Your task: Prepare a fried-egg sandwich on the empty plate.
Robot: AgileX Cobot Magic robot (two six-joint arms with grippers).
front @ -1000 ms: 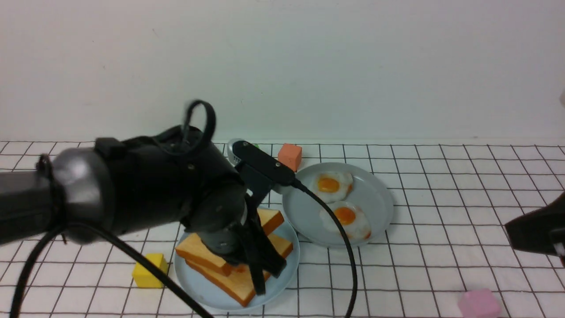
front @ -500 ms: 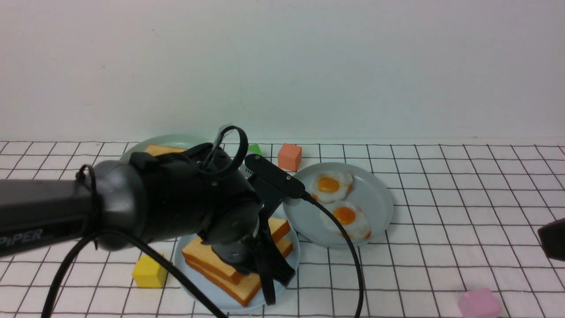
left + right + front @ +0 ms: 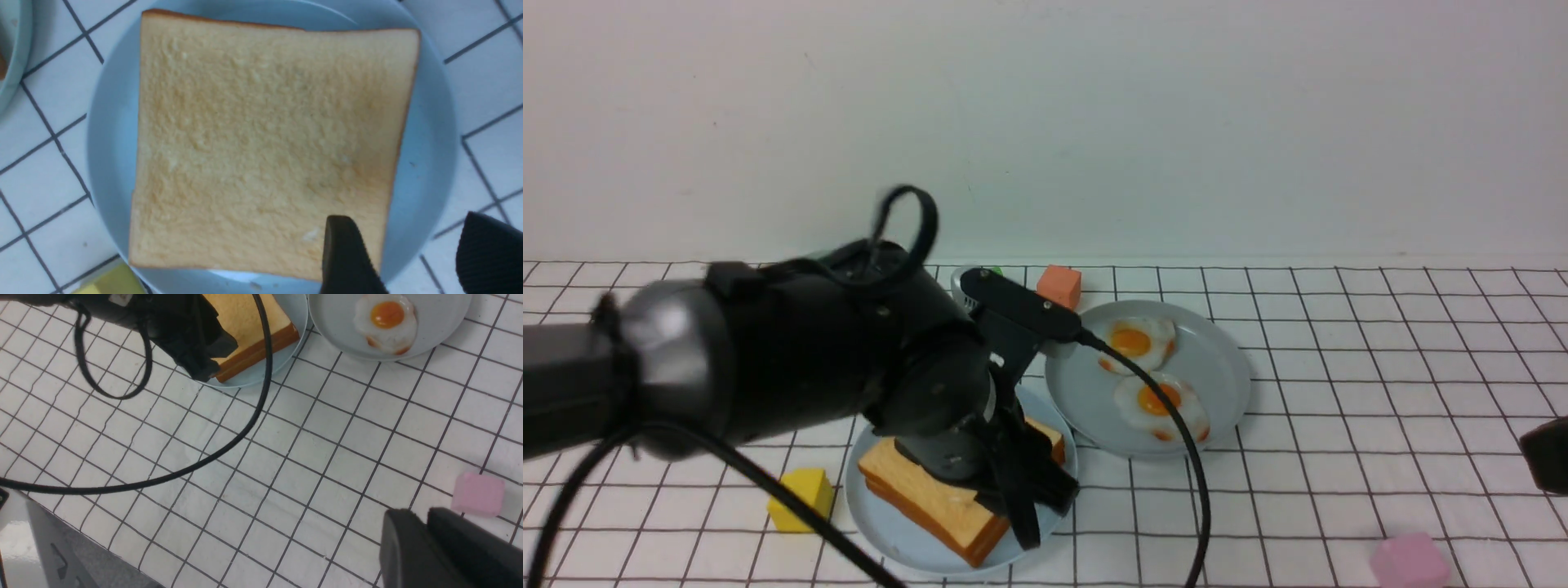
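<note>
A golden toast slice [image 3: 265,134] lies flat on the light blue plate [image 3: 110,163]. In the front view it tops a toast stack [image 3: 931,498] on that plate [image 3: 890,543]. Anything between the slices is hidden. My left gripper [image 3: 408,228] is open just above it, one finger over the toast's corner and the other beyond the plate rim. It also shows in the front view [image 3: 1029,498]. Two fried eggs [image 3: 1135,339] [image 3: 1164,402] lie on the grey plate [image 3: 1225,384]. My right gripper [image 3: 425,522] is shut and empty, over bare table at the far right [image 3: 1547,465].
A yellow block [image 3: 800,498] sits left of the blue plate. A pink block [image 3: 1409,562] lies near my right gripper [image 3: 478,494]. An orange block [image 3: 1059,287] stands at the back. The left arm's cable [image 3: 1176,457] crosses the grey plate. The pale green plate's rim [image 3: 8,49] is close.
The upper toast slice, held tilted a second ago, now lies flat on the stack. My left gripper has let go of it and lifted slightly. The right gripper has drawn back to the right edge.
</note>
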